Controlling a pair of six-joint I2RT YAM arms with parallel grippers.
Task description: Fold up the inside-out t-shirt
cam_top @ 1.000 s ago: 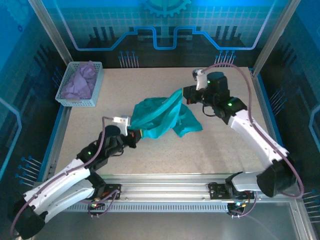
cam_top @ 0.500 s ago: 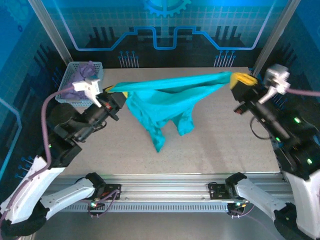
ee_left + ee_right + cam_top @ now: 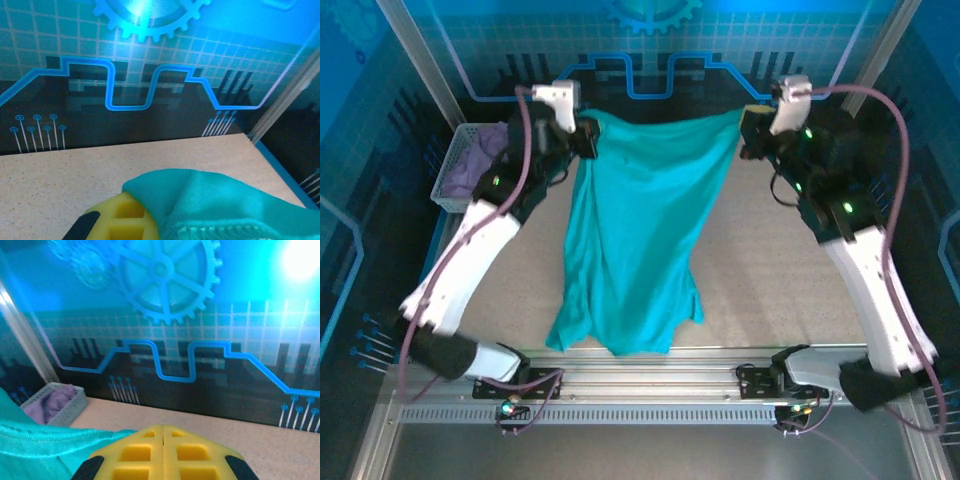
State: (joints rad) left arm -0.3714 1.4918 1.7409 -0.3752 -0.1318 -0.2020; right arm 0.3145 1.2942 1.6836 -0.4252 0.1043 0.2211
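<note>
The inside-out t-shirt (image 3: 635, 240) is teal-green and stretched out long, from the back of the table down to its near edge. My left gripper (image 3: 588, 135) is shut on its far left corner, and my right gripper (image 3: 745, 125) is shut on its far right corner. Both are held high near the back wall. In the left wrist view, teal fabric (image 3: 225, 205) with a stitched hem covers my left gripper (image 3: 150, 202) beside one yellow finger (image 3: 117, 220). In the right wrist view, my right gripper (image 3: 164, 432) has its yellow pads pressed together, with teal cloth (image 3: 40, 450) coming out at the left.
A grey basket (image 3: 455, 195) holding a lavender cloth (image 3: 475, 165) stands at the back left, close to my left arm; it is also in the right wrist view as the basket (image 3: 70, 407). A metal rail (image 3: 640, 380) runs along the near edge, just below the shirt's lower end.
The shirt was bunched on the table a second ago. Both grippers lifted it, pulled apart, and swung to the back, so it now hangs spread out lengthwise.
</note>
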